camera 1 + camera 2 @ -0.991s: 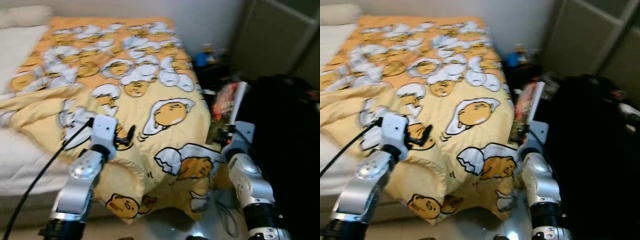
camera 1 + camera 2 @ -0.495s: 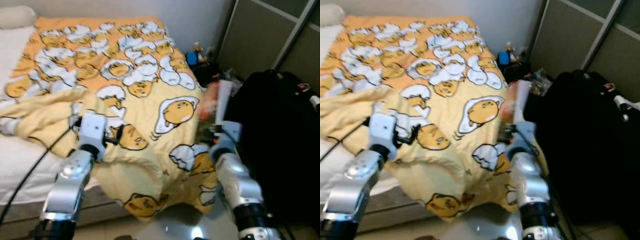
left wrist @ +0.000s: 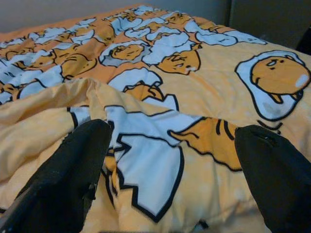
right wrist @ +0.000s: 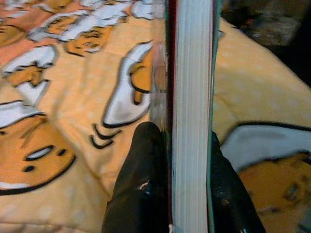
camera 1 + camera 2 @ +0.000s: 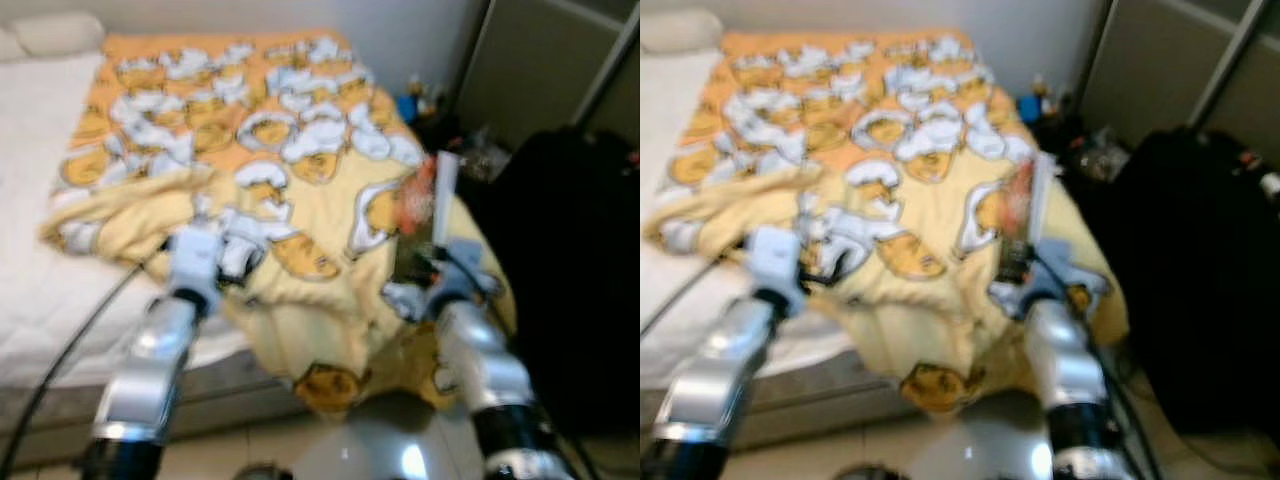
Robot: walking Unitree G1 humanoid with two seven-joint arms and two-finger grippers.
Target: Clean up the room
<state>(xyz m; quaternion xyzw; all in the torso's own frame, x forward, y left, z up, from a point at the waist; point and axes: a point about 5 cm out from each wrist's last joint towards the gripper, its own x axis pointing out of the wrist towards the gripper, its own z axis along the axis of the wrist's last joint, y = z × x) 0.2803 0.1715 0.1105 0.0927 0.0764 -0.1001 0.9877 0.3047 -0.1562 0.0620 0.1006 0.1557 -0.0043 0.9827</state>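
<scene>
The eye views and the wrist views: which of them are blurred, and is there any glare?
Left eye view and right eye view: both soft with motion blur, and a bright glare spot lies on the floor. Left wrist view: sharp on the blanket, its fingers a little soft up close. Right wrist view: the book is fairly clear near the fingers, the dark background blurred.

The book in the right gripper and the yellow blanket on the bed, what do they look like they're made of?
The book: paper, judging by the white block of page edges, with what looks like a glossy cover. The right gripper is shut on it. The blanket: soft printed fabric, matte, lying in folds and wrinkles; the exact fibre can't be told.
</scene>
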